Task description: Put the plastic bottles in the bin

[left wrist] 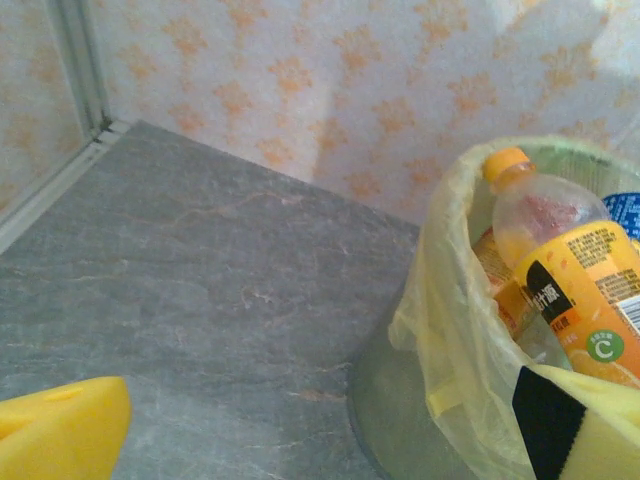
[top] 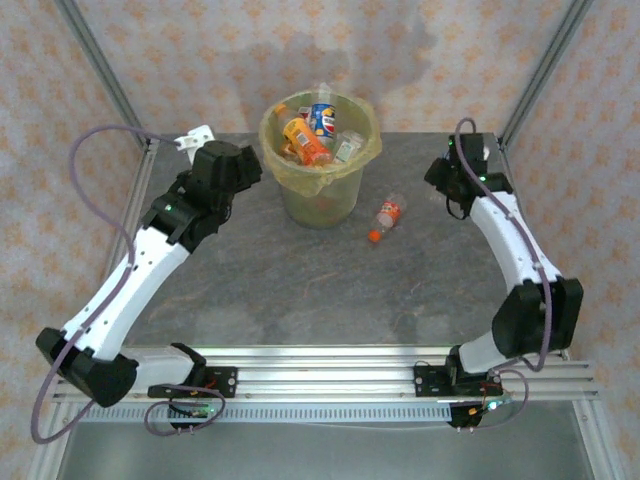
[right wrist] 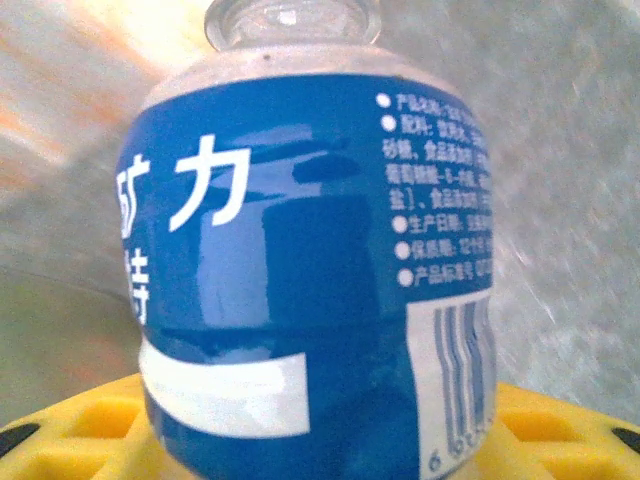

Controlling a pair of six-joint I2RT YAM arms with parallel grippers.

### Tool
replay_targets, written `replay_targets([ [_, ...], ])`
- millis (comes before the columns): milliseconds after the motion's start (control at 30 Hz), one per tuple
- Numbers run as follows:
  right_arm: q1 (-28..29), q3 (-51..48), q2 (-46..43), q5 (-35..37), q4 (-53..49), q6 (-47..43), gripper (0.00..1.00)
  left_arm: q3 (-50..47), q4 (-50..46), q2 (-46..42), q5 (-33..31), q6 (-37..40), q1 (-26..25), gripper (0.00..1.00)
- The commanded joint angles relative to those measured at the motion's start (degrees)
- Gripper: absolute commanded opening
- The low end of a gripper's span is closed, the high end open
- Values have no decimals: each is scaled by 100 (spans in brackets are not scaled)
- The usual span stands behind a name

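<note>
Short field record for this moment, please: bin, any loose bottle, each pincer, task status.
bin: upright at the far middle of the table, several bottles inside
loose bottle: lying on the table to the right of the bin, orange cap
left pincer: open, empty, beside the bin
right pincer: blue-label bottle between its fingers; firm grip unclear
task status: unfinished
</note>
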Motion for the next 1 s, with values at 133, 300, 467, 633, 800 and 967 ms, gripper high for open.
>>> replay_targets([
  [133,337,1055,-100,-400,747,-545,53,701,-223,765,670,-34,230,94],
  [300,652,1806,372,-499,1017,-627,53,1114,-120,1359,1230,-138,355,88],
  [467,904,2363,915,-616,1308,-621,53,1440,-220,1762,1361,-161,398,81],
  [633,1137,3068,1580,-725,1590,-755,53,1534,-242,2010,1466,-209,487,73],
  [800,1371,4085,2419,-675,1465,-1077,53,1604,-273,2217,1615,-229,584,64],
  [967,1556,5235,3273,-605,1048,-1333,53,1686,-286,2366,1762,-216,654,51],
])
